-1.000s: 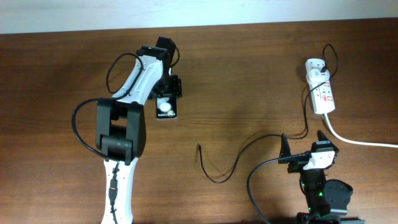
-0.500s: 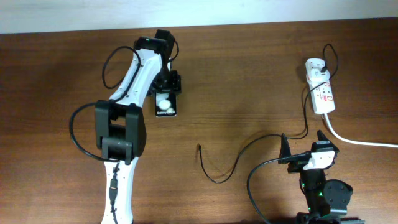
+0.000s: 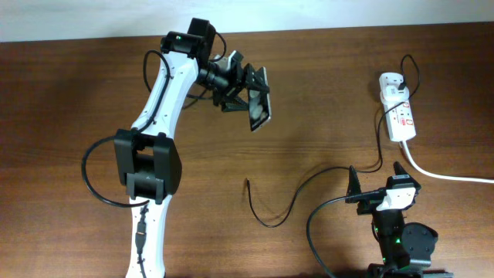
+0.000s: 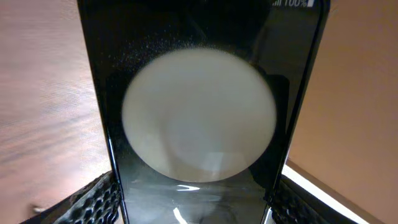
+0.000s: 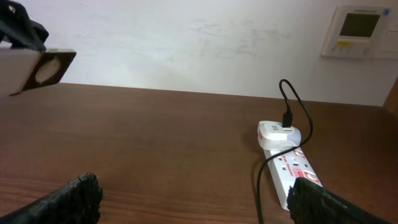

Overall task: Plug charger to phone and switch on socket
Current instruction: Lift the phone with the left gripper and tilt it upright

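Observation:
My left gripper (image 3: 248, 91) is shut on the phone (image 3: 260, 99), a black glossy smartphone, and holds it tilted above the table at the back middle. In the left wrist view the phone (image 4: 199, 93) fills the frame, with a white round shape on its screen, clamped between both fingers (image 4: 196, 208). The charger's thin black cable (image 3: 297, 197) runs from a white adapter (image 3: 391, 82) on the socket (image 3: 402, 117). Its loose tip (image 3: 247, 182) lies on the table. My right gripper (image 3: 377, 181) is open and empty near the front edge. The right wrist view shows the gripper (image 5: 196, 199), the socket (image 5: 298, 175) and the cable (image 5: 260, 180).
The table (image 3: 324, 108) is dark brown wood. The socket's thick white cord (image 3: 448, 176) runs off to the right. A pale wall with a control panel (image 5: 359, 23) stands behind the table.
My left gripper has lifted the phone off the table and carried it to the right, turning it on edge. The right arm, cable and socket have not moved.

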You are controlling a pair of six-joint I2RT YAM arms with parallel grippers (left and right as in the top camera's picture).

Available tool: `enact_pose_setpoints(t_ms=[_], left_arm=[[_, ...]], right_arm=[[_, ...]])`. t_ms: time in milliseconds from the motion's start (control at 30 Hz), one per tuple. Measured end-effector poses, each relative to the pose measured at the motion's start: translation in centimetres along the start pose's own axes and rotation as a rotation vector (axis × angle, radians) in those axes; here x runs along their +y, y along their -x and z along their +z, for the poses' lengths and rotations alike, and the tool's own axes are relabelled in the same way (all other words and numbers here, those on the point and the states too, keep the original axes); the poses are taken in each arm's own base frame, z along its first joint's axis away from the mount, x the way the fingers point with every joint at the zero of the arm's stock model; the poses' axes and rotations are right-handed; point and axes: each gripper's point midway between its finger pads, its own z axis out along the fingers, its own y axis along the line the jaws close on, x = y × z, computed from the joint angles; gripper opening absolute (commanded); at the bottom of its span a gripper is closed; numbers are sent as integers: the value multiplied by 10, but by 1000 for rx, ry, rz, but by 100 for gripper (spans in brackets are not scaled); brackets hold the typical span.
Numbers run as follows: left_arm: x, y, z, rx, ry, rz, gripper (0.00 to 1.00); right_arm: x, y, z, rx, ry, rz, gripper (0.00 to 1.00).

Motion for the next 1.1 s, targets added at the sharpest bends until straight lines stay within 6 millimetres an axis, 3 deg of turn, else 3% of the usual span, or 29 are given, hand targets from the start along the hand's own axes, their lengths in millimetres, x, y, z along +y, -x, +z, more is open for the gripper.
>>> enact_pose_setpoints(t_ms=[133, 300, 567, 833, 1100], left_arm=[[-32, -17, -4, 110, -182, -152, 0], [-53, -27, -11, 209, -289, -341, 0], [-69, -35, -18, 301, -363, -478, 0], [-54, -14, -50, 240, -407, -513, 0], [-55, -15, -48, 243, -401, -511, 0]], right_arm=[[0, 0, 0, 0, 0, 0, 99], [0, 0, 0, 0, 0, 0, 99], [0, 0, 0, 0, 0, 0, 99], [0, 0, 0, 0, 0, 1, 99], [0, 0, 0, 0, 0, 0, 99]])
